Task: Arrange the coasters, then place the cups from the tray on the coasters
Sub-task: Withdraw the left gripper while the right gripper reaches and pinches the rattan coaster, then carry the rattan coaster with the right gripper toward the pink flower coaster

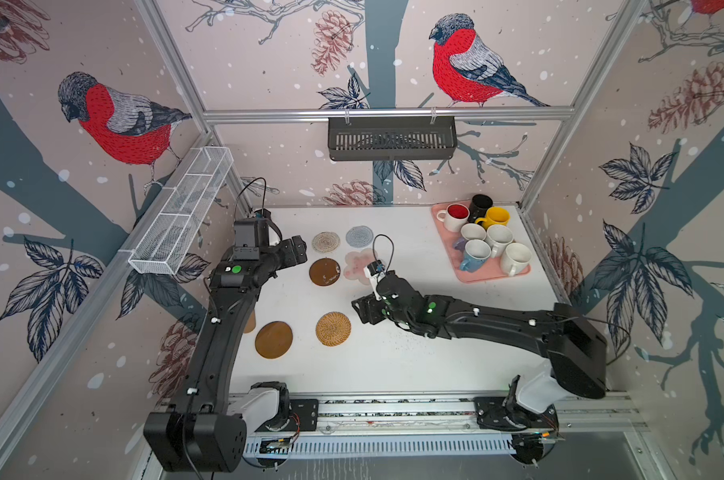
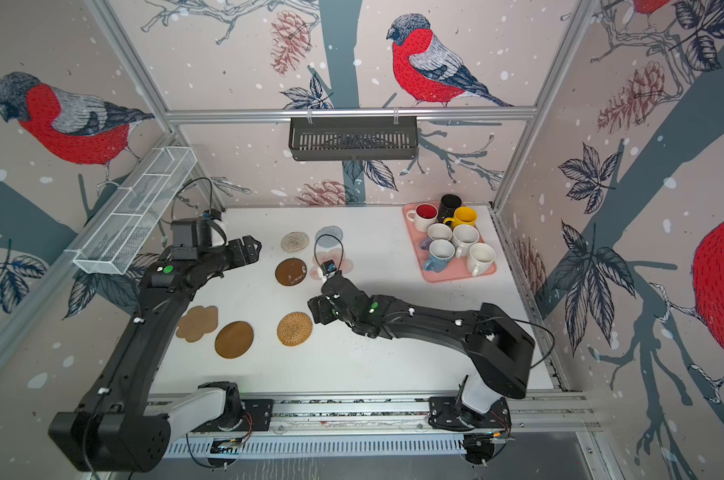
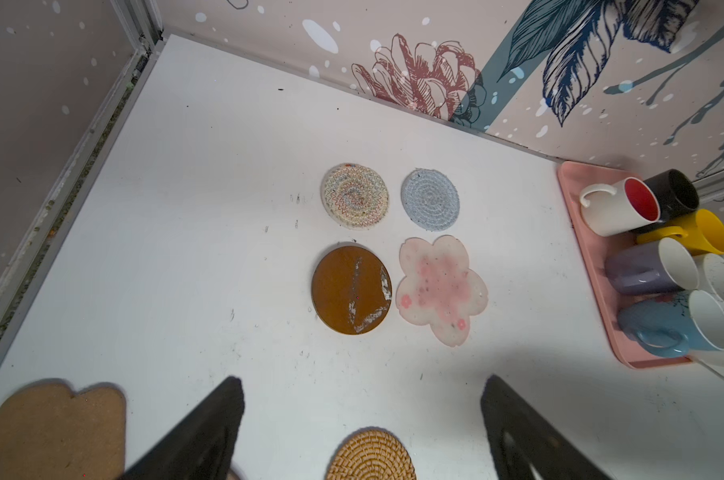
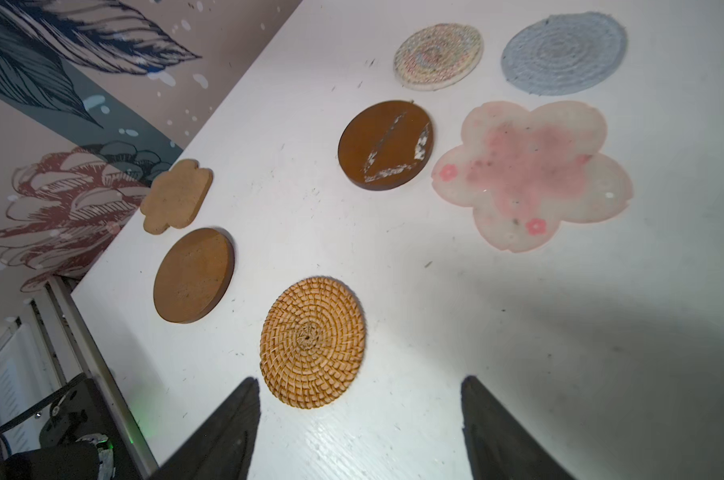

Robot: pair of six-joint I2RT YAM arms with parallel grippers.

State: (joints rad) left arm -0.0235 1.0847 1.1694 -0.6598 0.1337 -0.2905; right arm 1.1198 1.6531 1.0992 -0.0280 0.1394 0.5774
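Right gripper (image 4: pixel 360 380) parted and empty, wicker coaster (image 4: pixel 312 343) just beside its tips.
Left gripper (image 3: pixel 362 382) likewise spread, holding nothing. Seven coasters (image 2: pixel 234 340) flat on table (image 1: pixel 393 365), none overlapping; seven cups (image 1: pixel 516 257) crowded on tray (image 1: pixel 489 273) at far right corner, well apart from both grippers, right arm nearer, likely first to reach.

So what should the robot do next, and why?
Probably swing the right gripper, which stands open and empty, over to the tray and down toward a near mug such as the light blue cup. All seven coasters already lie spread apart on the table, while the cups all sit on the tray, none on a coaster.
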